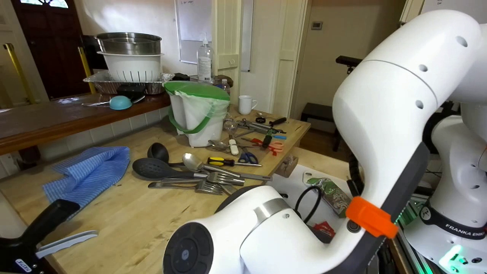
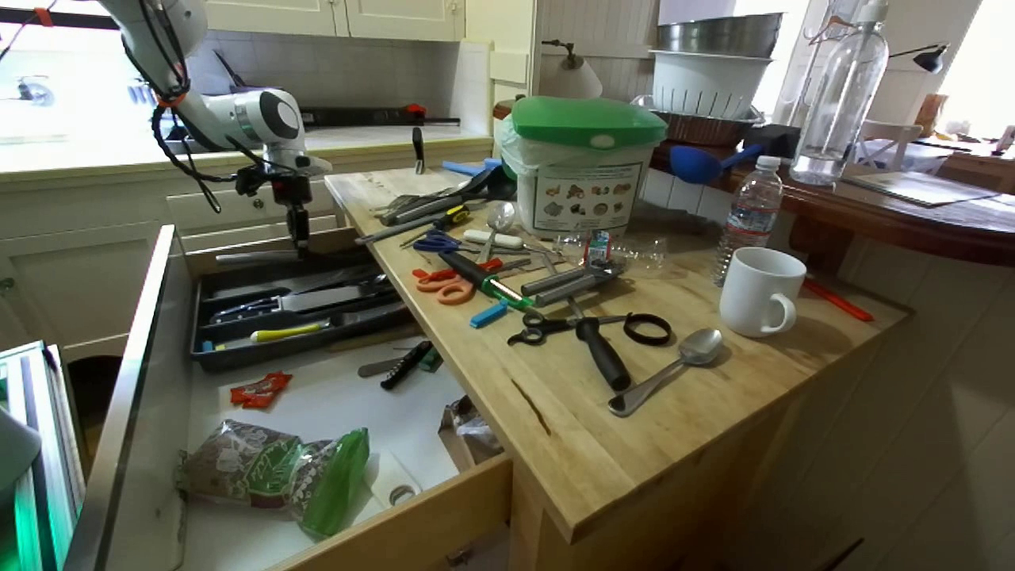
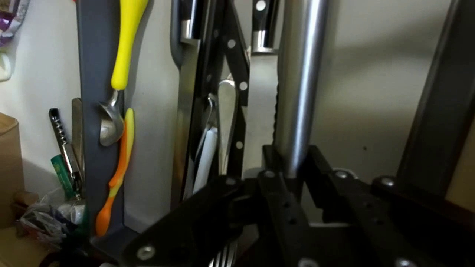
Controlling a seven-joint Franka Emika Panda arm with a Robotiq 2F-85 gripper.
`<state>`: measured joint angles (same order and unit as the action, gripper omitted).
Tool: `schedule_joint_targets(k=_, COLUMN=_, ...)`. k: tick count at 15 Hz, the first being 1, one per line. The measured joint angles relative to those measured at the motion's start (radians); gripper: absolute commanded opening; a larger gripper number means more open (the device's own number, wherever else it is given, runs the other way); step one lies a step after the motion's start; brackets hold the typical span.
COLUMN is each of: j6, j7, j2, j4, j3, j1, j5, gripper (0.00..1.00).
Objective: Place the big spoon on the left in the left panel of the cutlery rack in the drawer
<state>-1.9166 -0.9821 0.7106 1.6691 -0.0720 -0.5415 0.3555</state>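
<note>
My gripper [image 3: 292,157] reaches down into the drawer [image 2: 143,349], over the far side of the dark cutlery rack [image 2: 202,317]; it also shows in an exterior view [image 2: 299,242]. Its fingers are closed round a long grey metal handle [image 3: 302,81], which also shows in an exterior view [image 2: 258,258]. A dark part continues below the metal; the head is hidden, so I cannot tell which utensil it is. A large spoon with a dark oval head [image 1: 152,168] lies on the worktop beside a smaller round-headed one [image 1: 158,152]. The rack's right wall [image 3: 426,100] is beside the handle.
Knives [image 3: 233,48] and a yellow-handled scoop [image 3: 128,40] lie in the rack. The worktop [image 2: 634,460] overhangs the drawer's side and bears tools, a mug [image 2: 757,289] and a green-lidded bin [image 2: 583,174]. Bags [image 2: 262,468] lie in the drawer's front part.
</note>
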Motion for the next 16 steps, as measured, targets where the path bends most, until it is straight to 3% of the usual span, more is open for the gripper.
schedule_joint_targets(k=4, j6=0.011, j7=-0.125, j2=0.024, j4=-0.006, j3=0.003, j1=-0.046, j5=0.0, gripper=0.06)
schedule_joint_targets(k=8, j6=0.081, j7=-0.145, j2=0.063, j4=-0.068, j3=0.019, j1=-0.052, j5=0.002, gripper=0.06)
schedule_joint_targets(k=16, j6=0.12, j7=0.053, j2=0.113, j4=-0.149, j3=0.029, j1=-0.041, j5=0.074, gripper=0.06)
